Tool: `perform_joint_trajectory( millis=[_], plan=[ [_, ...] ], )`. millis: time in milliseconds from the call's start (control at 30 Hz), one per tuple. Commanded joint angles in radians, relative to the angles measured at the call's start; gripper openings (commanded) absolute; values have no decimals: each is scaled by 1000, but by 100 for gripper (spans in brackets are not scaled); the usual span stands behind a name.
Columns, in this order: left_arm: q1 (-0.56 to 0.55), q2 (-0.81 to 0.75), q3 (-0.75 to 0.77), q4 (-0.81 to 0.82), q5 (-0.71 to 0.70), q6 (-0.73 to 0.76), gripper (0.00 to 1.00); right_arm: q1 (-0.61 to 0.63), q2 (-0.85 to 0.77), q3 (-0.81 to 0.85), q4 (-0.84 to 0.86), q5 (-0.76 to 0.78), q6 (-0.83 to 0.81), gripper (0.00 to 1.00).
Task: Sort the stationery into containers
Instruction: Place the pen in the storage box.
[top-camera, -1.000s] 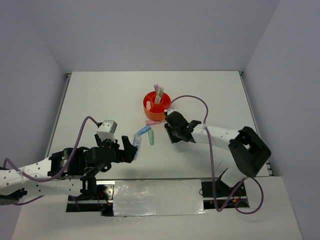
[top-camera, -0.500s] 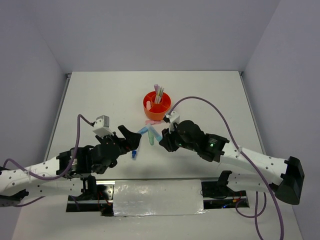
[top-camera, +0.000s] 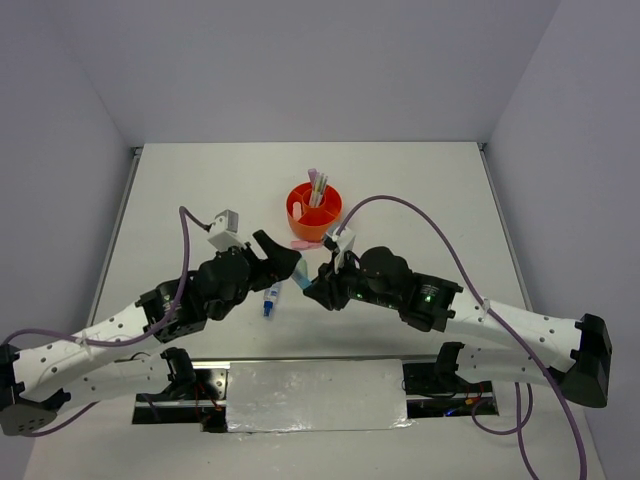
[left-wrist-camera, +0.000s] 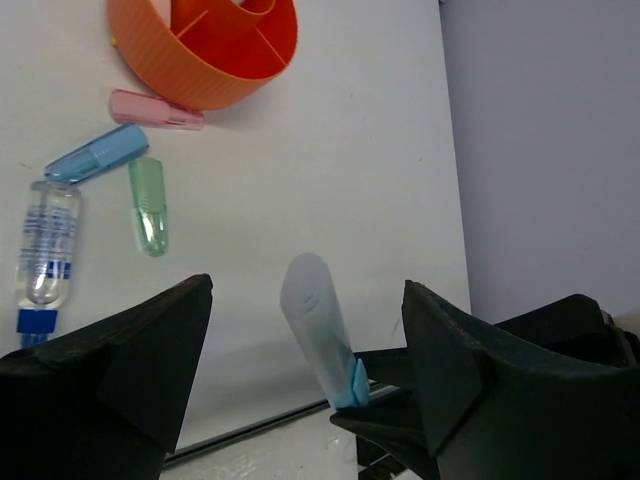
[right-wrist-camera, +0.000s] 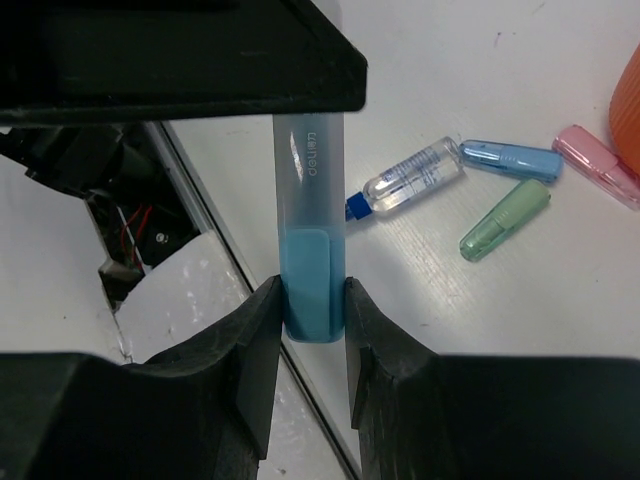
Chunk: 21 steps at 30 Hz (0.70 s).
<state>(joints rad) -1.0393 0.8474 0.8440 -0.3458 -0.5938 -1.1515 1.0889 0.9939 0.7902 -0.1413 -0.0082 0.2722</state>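
While I am watching from overhead, the right fingers are pinching a pale blue plastic highlighter with a frosted cap above the white tabletop. The left fingers are standing spread just beside it. I am reading this as a handover between the arms, probably to get a better grip for dropping it into the round orange plastic organizer. That organizer is sitting just beyond both arms, with a few thin pens standing in it.

Through the left wrist camera, the spread fingers are flanking the frosted cap, which is pointing up between them without touching either. Lying loose beyond it are a small pink highlighter against the organizer's wall, a short blue highlighter, a stubby green highlighter and a clear tube with a blue cap.

Through the right wrist camera, the fingers are clamping the solid blue end of the held highlighter. Its translucent cap is sticking straight out toward the left arm, so I am judging that the free end is being offered.
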Motion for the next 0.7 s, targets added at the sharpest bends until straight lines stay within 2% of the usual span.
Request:
perform_joint_trajectory(
  millis=[0, 100, 133, 200, 233, 300, 367, 400, 433, 467, 500, 533, 567, 600, 667],
  plan=[
    [12, 22, 0, 91, 63, 24, 87, 12, -15, 12, 85, -10, -7, 17],
    [16, 41, -11, 122, 97, 26, 80, 16, -26, 4, 111, -22, -19, 17],
    [19, 41, -17, 132, 107, 26, 72, 16, -26, 4, 118, -29, -21, 18],
    [22, 44, -26, 158, 118, 26, 62, 17, -20, 6, 121, -41, -31, 17],
    [24, 44, -28, 162, 126, 26, 53, 17, -18, 4, 126, -44, -36, 17],
    [24, 44, -25, 160, 126, 30, 42, 16, -15, -2, 128, -45, -44, 17],
    [24, 41, -22, 163, 126, 36, 23, 19, -18, -6, 131, -50, -51, 18],
    [25, 38, -23, 163, 127, 38, 23, 17, -18, -9, 134, -50, -51, 18],
    [24, 36, -25, 166, 130, 42, 14, 17, -24, -14, 135, -46, -50, 19],
    [25, 35, -25, 166, 129, 44, 9, 19, -26, -16, 137, -45, -50, 20],
    [25, 35, -23, 165, 129, 44, 0, 19, -31, -19, 138, -47, -48, 25],
    [25, 33, -28, 168, 129, 47, 0, 19, -40, -23, 137, -42, -47, 33],
    [25, 32, -32, 174, 129, 47, 0, 17, -46, -35, 143, -39, -36, 49],
    [24, 22, -37, 179, 127, 47, 0, 16, -55, -46, 182, -29, -28, 78],
    [25, 6, -68, 228, 134, 55, 0, 16, -95, -89, 212, 7, 19, 88]
  ],
)
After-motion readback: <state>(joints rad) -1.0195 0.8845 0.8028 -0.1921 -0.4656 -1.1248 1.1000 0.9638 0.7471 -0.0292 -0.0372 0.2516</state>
